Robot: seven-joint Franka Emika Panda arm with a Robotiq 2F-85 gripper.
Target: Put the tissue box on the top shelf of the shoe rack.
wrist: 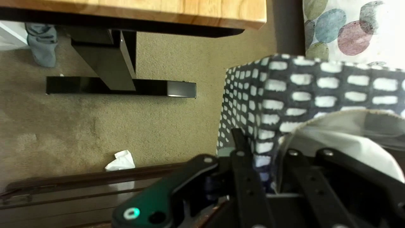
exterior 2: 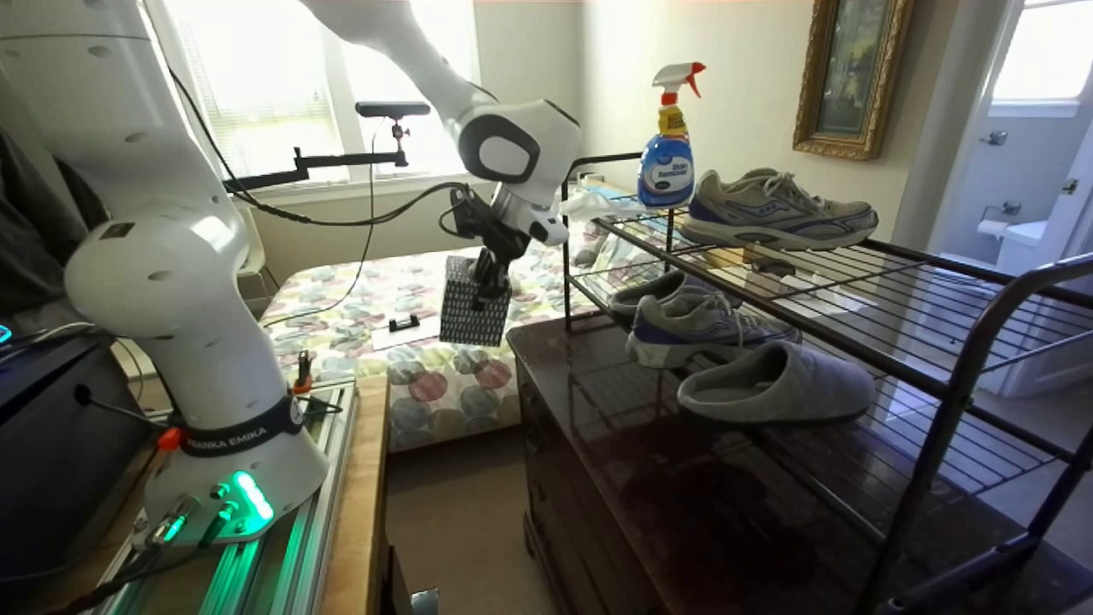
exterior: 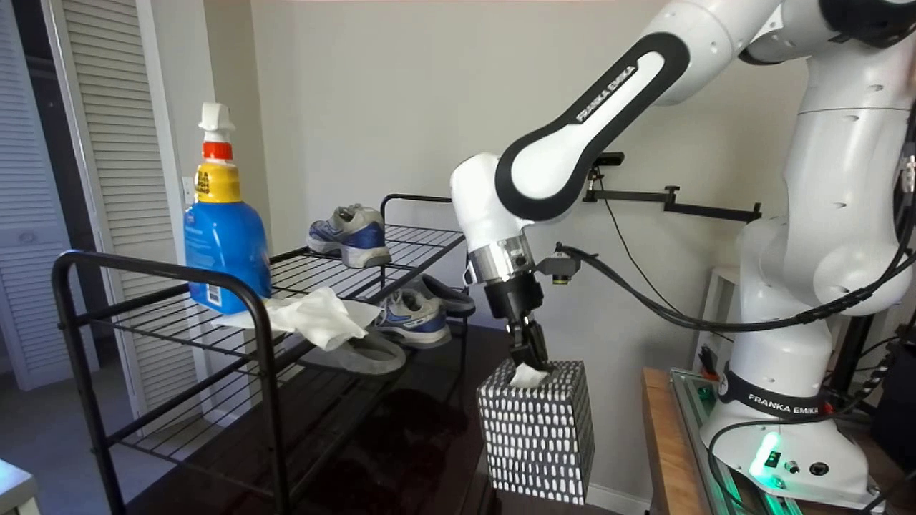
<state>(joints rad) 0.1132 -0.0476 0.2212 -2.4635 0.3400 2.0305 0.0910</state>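
Note:
The tissue box [exterior: 533,436] is dark grey with white dashes and has a white tissue at its top opening. It hangs in the air beside the shoe rack, and it also shows in an exterior view [exterior 2: 470,316] and the wrist view [wrist: 316,82]. My gripper [exterior: 531,357] is shut on its top edge. In the wrist view the gripper [wrist: 267,152] has one finger outside the wall and the other at the opening, its tip hidden. It also shows in an exterior view [exterior 2: 491,286]. The rack's top shelf [exterior: 422,245] is black wire, seen also in an exterior view [exterior 2: 768,306].
The top shelf carries a blue spray bottle [exterior: 225,250], a sneaker [exterior: 351,236] and a crumpled white tissue [exterior: 315,315]. A sneaker [exterior 2: 700,329] and slippers [exterior 2: 777,389] sit below. The rack stands on a dark dresser [exterior 2: 632,478]. A wooden table [wrist: 158,11] carries the robot.

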